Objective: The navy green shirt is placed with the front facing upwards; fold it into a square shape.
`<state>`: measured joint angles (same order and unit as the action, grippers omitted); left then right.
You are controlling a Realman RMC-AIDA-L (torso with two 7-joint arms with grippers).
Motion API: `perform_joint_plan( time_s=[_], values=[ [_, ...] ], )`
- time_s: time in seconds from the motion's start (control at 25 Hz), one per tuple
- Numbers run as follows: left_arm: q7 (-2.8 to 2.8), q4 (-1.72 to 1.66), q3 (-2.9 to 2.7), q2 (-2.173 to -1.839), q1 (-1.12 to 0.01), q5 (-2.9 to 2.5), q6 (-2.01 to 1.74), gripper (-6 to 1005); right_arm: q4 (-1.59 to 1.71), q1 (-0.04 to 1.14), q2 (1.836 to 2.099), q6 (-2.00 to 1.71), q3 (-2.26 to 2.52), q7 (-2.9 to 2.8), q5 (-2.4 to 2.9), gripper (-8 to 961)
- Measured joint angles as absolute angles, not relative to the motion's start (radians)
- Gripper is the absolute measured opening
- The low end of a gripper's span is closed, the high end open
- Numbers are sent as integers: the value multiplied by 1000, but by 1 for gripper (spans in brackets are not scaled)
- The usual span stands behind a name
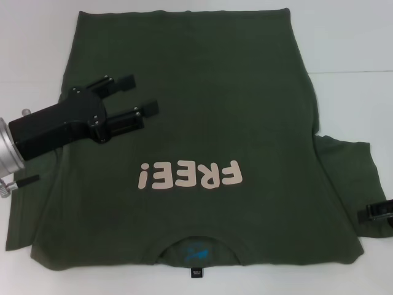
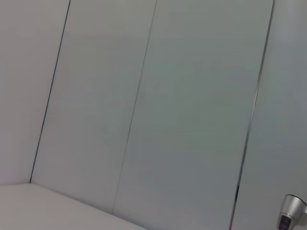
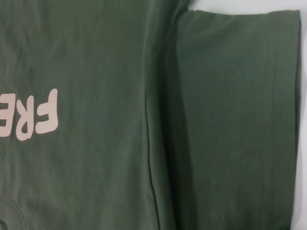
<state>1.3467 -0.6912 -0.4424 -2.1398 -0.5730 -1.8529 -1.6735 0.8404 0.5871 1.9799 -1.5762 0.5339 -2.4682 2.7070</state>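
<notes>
- The left gripper [image 1: 134, 95] hangs over the left side of the navy green shirt [image 1: 202, 110], its two black fingers [image 1: 116, 84] spread well apart and pointing across the cloth toward the shirt's middle.
- Nothing sits between those fingers; the tips float well above the fabric.
- The left wrist view looks away from the work, at a pale panelled wall [image 2: 158, 110] with thin dark seams, and shows none of the shirt.
- The right gripper [image 1: 377, 212] shows only as a small black piece at the right edge of the head view, beside the right sleeve [image 1: 347, 178]; whether its fingers are apart or together I cannot tell.
- The right wrist view looks down on that sleeve and the nearby shirt body, both lying flat.
- The shirt lies spread on the white table [image 1: 356, 49], front up, collar toward the robot, hem at the far side.
- The pale pink "FREE!" lettering [image 1: 190, 175] reads upside down from the head view, just beyond the collar's blue print [image 1: 198, 251] and small black tag [image 1: 196, 271].
</notes>
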Motion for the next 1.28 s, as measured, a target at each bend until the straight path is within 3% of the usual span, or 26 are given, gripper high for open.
perform_joint_plan(
  time_s=[0.48, 0.6, 1.28],
  values=[
    [1347, -692, -440, -2140, -574, -1853, -1674, 860, 826, 588, 1977, -1568, 533, -2467, 2706, 922],
    [1347, -692, -440, -2140, -574, -1853, -1674, 860, 825, 586, 1979, -1565, 536, -2470, 2708, 876],
    [1347, -692, -439, -2140, -568, -1837, -1674, 860, 844, 571, 1970, -1560, 513, -2462, 2701, 179]
  ],
)
